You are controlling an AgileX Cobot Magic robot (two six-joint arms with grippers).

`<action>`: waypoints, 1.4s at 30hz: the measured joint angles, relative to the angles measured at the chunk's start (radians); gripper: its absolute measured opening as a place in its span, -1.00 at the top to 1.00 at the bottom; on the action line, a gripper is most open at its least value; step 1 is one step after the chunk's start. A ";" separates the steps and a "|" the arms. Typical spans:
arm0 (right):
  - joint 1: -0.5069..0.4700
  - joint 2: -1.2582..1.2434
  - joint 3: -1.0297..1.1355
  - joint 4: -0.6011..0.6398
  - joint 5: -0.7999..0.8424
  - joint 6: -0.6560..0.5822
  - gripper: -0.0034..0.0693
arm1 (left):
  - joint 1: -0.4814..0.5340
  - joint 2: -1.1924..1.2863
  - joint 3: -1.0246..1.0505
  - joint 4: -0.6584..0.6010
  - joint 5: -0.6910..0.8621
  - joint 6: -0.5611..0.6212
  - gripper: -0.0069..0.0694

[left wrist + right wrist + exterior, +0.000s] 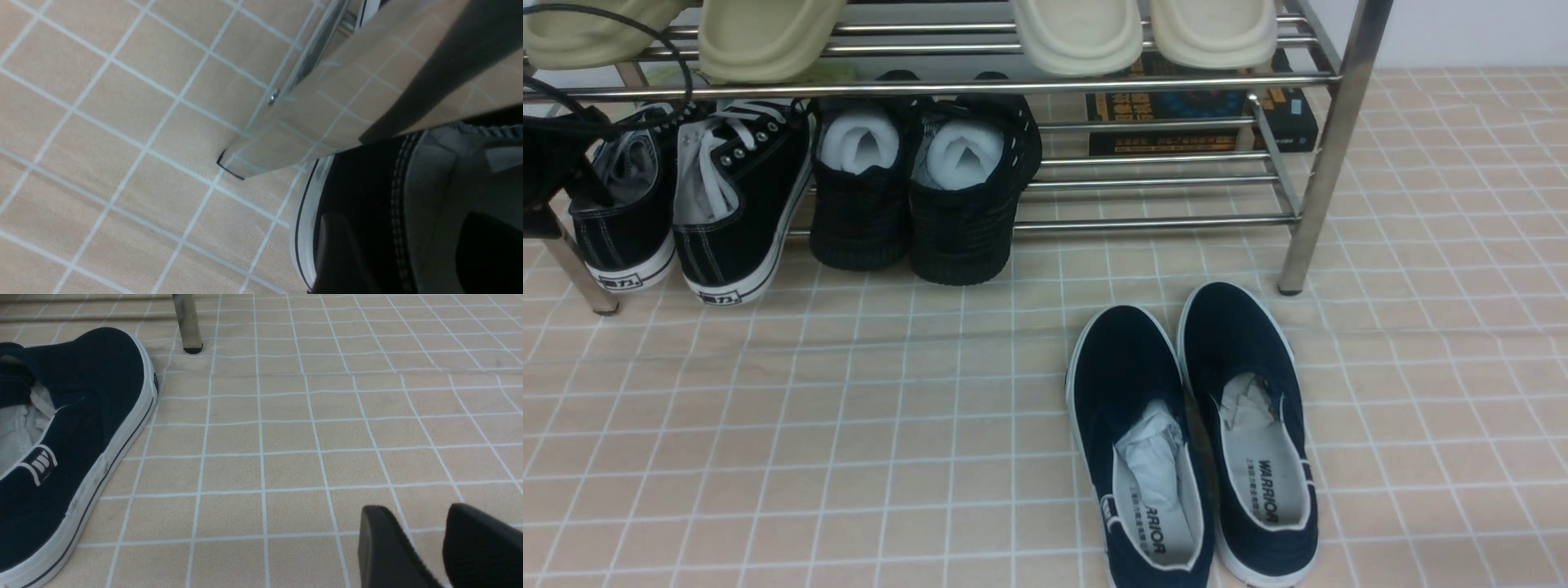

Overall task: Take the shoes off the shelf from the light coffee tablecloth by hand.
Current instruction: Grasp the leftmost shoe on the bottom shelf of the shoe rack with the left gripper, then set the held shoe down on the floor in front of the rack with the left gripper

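The pair of black canvas sneakers stands at the left end of the chrome shelf's (pixel 1327 147) lower tier, the left shoe (pixel 625 220) beside the right shoe (pixel 743 204). The shelf stands on the light coffee tablecloth (pixel 849 425). My left gripper (pixel 584 192) is at the left sneaker. In the left wrist view the left gripper (pixel 412 253) is open, with one finger (pixel 339 253) outside the shoe's black side (pixel 367 183) and the other inside on the grey lining. The shelf's leg (pixel 327 122) is just beside it. My right gripper (pixel 425 526) hangs low over bare cloth with its fingers close together and nothing between them.
Navy slip-ons (pixel 1192 433) lie on the cloth in front of the shelf's right leg, also in the right wrist view (pixel 73 416). All-black mesh shoes (pixel 923 204) stand beside the sneakers. Cream slippers (pixel 768 37) rest on the top tier. Dark books (pixel 1201 114) lie behind the lower tier.
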 joint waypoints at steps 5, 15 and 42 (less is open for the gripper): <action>0.000 0.000 0.000 0.000 0.000 0.000 0.25 | 0.000 0.015 0.000 -0.006 0.005 0.000 -0.05; 0.000 0.000 0.000 0.000 0.000 0.000 0.25 | 0.001 0.018 -0.001 0.021 0.118 0.000 0.77; 0.000 0.000 0.000 0.000 0.000 0.000 0.25 | 0.001 -0.478 0.009 0.277 0.608 -0.095 0.76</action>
